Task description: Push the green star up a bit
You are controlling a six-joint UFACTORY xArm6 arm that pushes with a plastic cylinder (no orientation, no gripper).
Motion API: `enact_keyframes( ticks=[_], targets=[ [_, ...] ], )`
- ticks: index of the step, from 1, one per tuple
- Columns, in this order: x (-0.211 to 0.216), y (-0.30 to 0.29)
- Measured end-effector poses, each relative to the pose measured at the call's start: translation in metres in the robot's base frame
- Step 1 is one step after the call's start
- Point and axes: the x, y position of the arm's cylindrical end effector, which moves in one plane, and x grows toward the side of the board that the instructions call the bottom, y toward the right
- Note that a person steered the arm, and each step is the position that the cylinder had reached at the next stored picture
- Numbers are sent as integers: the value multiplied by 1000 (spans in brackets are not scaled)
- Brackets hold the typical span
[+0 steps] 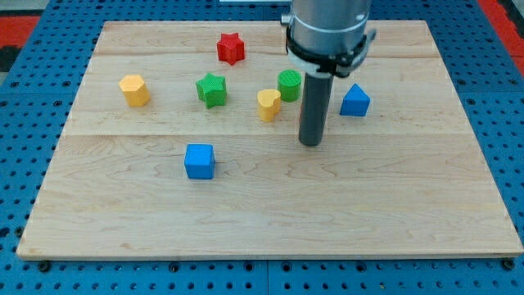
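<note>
The green star (211, 89) lies on the wooden board (270, 213), left of centre in the upper half. My tip (310, 143) is on the board well to the star's right and a little lower, apart from it. A yellow heart (268, 104) and a green cylinder (289, 84) lie between the star and the rod. The rod's upper part hides some of the board behind it.
A red star (231, 48) lies above and right of the green star. A yellow block (134, 89) is at the view's left. A blue cube (199, 161) lies below the green star. A blue triangular block (354, 101) is right of the rod.
</note>
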Motion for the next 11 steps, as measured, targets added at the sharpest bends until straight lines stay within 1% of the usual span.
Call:
enact_keyframes(
  ticks=[1,2,4,5,7,8,11],
  targets=[
    [43,-33],
    [31,-61],
    [16,-74],
    [-15,-103],
    [-77,-132],
    [-86,-141],
    [-89,-141]
  ],
)
